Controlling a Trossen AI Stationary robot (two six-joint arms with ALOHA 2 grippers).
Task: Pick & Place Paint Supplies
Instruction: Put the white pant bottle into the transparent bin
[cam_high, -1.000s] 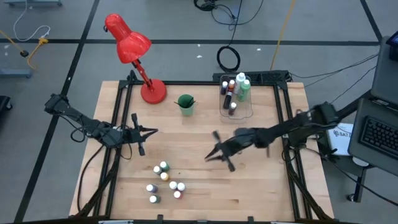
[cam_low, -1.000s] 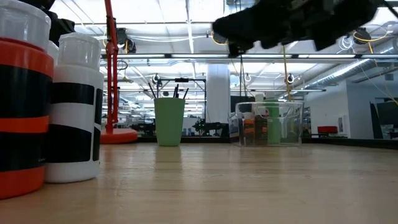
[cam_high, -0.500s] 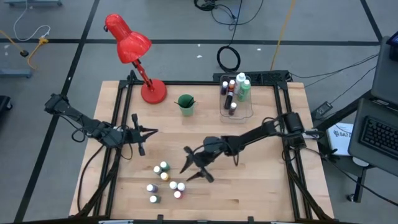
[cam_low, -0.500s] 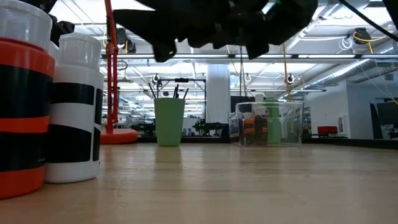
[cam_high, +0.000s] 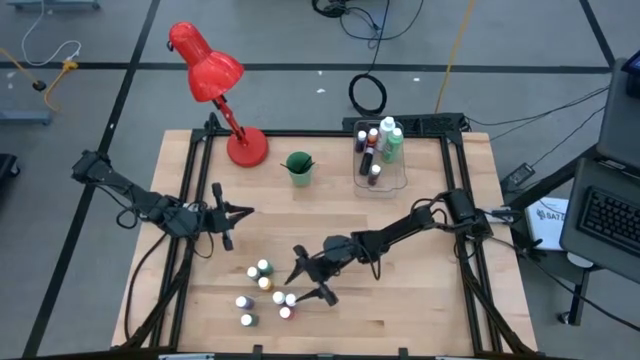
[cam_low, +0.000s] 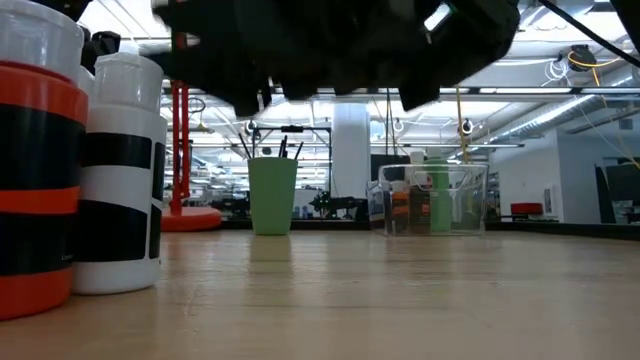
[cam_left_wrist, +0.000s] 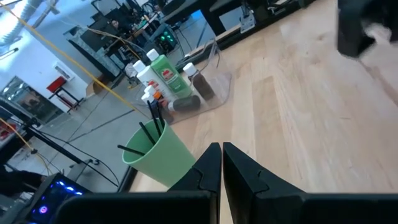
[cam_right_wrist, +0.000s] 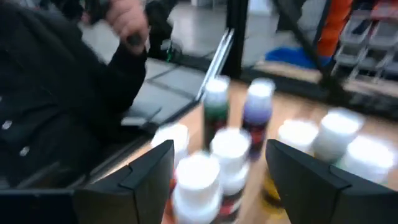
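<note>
In the low view the right arm fills the upper part as a dark blur, and two of the small bottles look large at the near left edge. The right wrist view is smeared; the caps show, the colours barely.

The right pincer (cam_high: 305, 279) hangs over the front of the worktop (cam_high: 420, 310), fingers spread wide and holding nothing, right beside the small paint bottles (cam_high: 265, 290), which stand loosely grouped near the front edge. Bare wood lies to the right of them and between them and the back row. The left pincer (cam_high: 232, 223) waits above the left side, fingers pressed together and holding nothing.

At the back, the clear bin (cam_high: 380, 172) holds the tall green bottle (cam_high: 393, 146), a white one and a few small dark ones. The green cup (cam_high: 298, 167) beside it holds thin dark brushes (cam_left_wrist: 149, 127). A red lamp (cam_high: 215, 85) stands at the back left corner.
</note>
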